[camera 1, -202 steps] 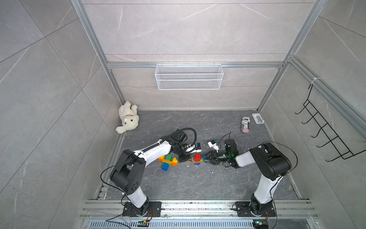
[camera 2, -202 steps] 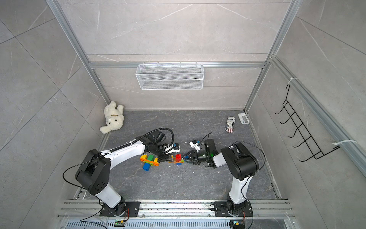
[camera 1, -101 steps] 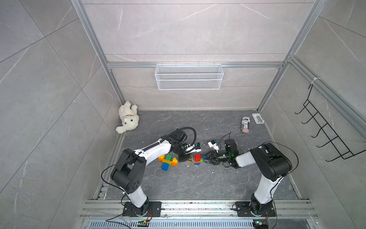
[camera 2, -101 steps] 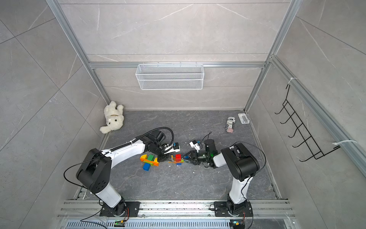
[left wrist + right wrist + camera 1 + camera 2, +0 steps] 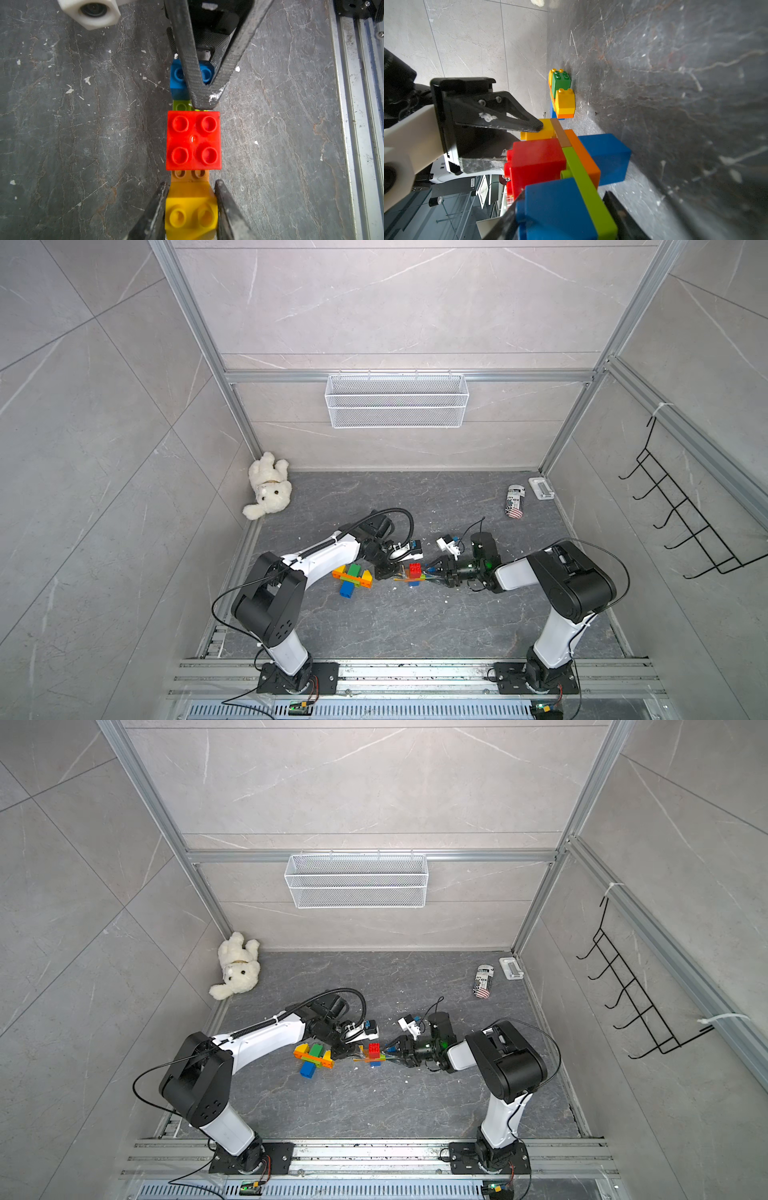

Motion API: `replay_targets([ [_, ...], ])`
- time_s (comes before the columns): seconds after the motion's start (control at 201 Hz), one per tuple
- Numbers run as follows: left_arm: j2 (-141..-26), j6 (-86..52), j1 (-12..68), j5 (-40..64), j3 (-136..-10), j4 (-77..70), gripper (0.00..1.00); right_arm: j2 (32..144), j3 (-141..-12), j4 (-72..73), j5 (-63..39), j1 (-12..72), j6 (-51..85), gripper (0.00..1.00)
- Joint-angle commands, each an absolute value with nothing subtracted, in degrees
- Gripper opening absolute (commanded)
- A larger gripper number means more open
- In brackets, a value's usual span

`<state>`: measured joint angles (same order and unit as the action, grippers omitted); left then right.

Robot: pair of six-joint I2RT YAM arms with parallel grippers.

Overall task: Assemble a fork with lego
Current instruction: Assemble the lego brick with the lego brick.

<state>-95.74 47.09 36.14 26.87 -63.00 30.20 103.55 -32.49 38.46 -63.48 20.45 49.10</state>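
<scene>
Left wrist view looks straight down on the lego row [image 5: 193,145]. The left jaws are closed tight on the yellow brick [image 5: 191,216] at one end of it, one finger pressed to each side. From there the row runs through a brown plate [image 5: 189,174], a red brick [image 5: 194,133] with four studs up, a lime plate [image 5: 180,106] and a blue brick [image 5: 176,83] at the far end, where the right jaws meet it. Right wrist view shows that blue end between the right jaws, with an orange plate [image 5: 583,153] and a second blue brick [image 5: 606,158] on the row's underside. Whether those jaws press on it or stand slightly off I cannot tell. In both top views the lego row [image 5: 409,574] sits near the middle of the bench [image 5: 415,626], the left jaws reaching it from 9 o'clock and the right jaws from 3 o'clock. Just beside it at 9 o'clock lies a second lego cluster [image 5: 352,577] of orange, green, yellow and blue. A teddy [image 5: 269,487] lies in the 10 o'clock corner, a can [image 5: 515,501] toward 1 o'clock.
</scene>
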Motion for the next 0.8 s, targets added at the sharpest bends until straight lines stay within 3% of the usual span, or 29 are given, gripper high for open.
replay_targets([
  [0.0,-98.37,48.08,36.61,18.65,-60.88,36.85,0.38,102.36,-31.64,31.40,-60.55,19.75,48.12,0.59],
  [0.239,-96.29,46.76,37.01,17.95,-60.23,33.54,0.54,101.70,-31.55,31.45,-61.01,19.82,47.76,0.61],
  [0.537,-93.36,43.72,37.11,18.38,-58.28,28.84,0.59,96.21,-33.34,22.64,-59.98,19.83,43.68,0.66],
  [0.632,-92.13,42.99,37.07,18.41,-57.59,27.60,0.60,94.49,-34.00,19.38,-59.59,19.79,42.25,0.77],
  [0.791,-89.72,41.92,36.79,18.22,-55.89,26.44,0.62,92.34,-35.07,13.84,-59.07,19.80,38.91,0.85],
])
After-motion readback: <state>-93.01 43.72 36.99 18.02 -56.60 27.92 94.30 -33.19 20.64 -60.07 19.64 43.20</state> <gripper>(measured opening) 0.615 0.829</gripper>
